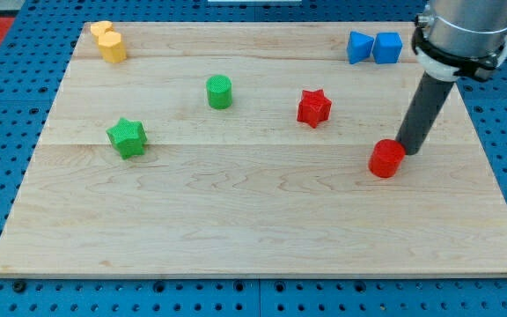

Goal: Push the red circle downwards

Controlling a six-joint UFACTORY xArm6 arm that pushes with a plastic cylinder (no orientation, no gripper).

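Note:
The red circle (386, 159) is a short red cylinder lying on the wooden board at the view's right, a little below mid-height. My tip (408, 150) is the lower end of the dark rod. It sits just to the right of and slightly above the red circle, touching or nearly touching its upper right edge.
A red star (313, 107) lies left of and above the red circle. A green cylinder (219, 92) and a green star (127, 137) lie further left. Two blue blocks (374, 47) sit at the top right, a yellow block (108, 41) at the top left. The board's right edge (491, 167) is close.

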